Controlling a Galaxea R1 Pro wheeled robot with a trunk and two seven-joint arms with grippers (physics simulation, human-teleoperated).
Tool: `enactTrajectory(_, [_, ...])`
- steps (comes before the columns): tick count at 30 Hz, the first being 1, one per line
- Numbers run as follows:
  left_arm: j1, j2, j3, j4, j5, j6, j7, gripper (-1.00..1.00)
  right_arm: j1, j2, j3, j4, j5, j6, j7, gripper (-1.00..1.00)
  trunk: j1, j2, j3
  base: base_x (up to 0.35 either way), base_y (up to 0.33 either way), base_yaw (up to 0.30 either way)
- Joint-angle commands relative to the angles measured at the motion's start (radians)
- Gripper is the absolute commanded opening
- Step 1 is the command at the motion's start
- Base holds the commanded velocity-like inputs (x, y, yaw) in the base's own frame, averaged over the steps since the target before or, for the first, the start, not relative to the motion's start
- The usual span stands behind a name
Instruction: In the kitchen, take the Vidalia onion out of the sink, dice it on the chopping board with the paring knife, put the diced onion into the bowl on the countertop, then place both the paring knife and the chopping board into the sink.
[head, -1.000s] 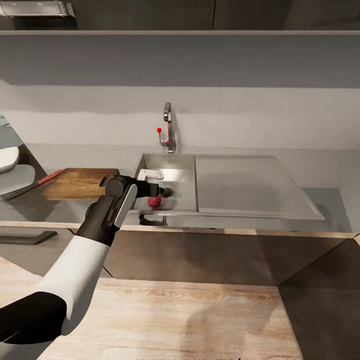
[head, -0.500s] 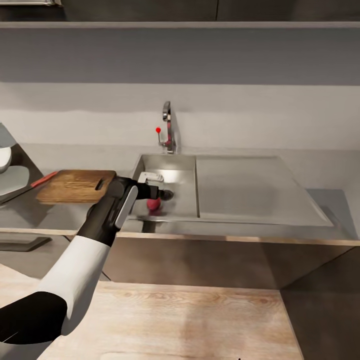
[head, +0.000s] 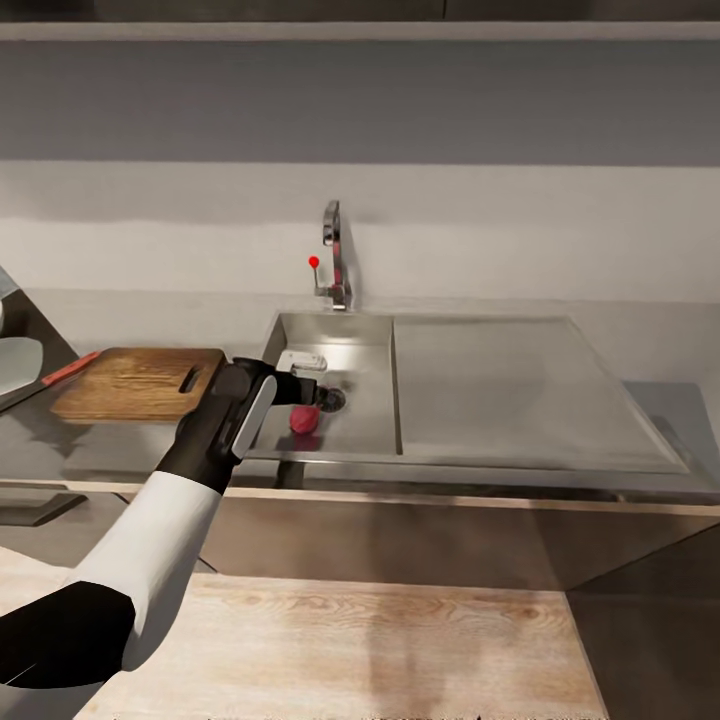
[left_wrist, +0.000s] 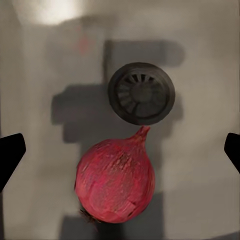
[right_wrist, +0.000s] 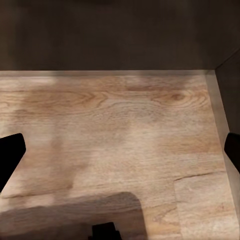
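The left tool (left_wrist: 120, 150) is hanging spread wide over the sink (head: 370, 345), grasping nothing. The onion (left_wrist: 115, 180) is lying directly beneath it, beside the drain (left_wrist: 142, 93). Fetching is underway; next it likely needs lowering, then closing around the bulb.

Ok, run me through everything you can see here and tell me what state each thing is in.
onion: whole, lying in the sink beside the drain
sink: no water showing
chopping board: flat on the countertop, bare
left gripper: open over the onion
right gripper: open, facing wooden floor
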Motion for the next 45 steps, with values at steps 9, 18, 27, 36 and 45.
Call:
enactTrajectory(9, [-0.001,0.0,-0.001,0.02,0.005,0.004,0.006,1.0,-0.001,0.0,0.006,0.001,-0.001,0.0,-0.008,1.0,0.0,-0.001,-0.011,0.001,0.0,0.0])
enactTrajectory(18, [-0.001,0.0,-0.001,0.04,0.004,0.002,0.007,1.0,0.0,0.0,0.006,0.001,-0.001,0.0,-0.008,1.0,0.0,-0.001,-0.022,0.0,0.0,0.0])
enactTrajectory(27, [0.0,0.0,-0.001,0.058,0.002,0.002,0.008,1.0,0.0,0.0,0.006,0.001,-0.001,0.001,-0.007,1.0,0.0,-0.001,-0.033,0.0,0.0,0.0])
enactTrajectory(36, [-0.001,0.0,-0.001,0.06,0.002,0.002,0.008,1.0,-0.001,0.0,0.006,0.001,-0.001,0.001,-0.007,1.0,0.0,-0.001,-0.044,0.0,0.0,0.0])
enactTrajectory(45, [-0.001,0.0,-0.001,0.071,0.001,0.002,0.008,1.0,-0.001,0.0,0.006,0.001,-0.001,0.001,-0.007,1.0,0.0,-0.001,-0.055,0.0,0.0,0.0])
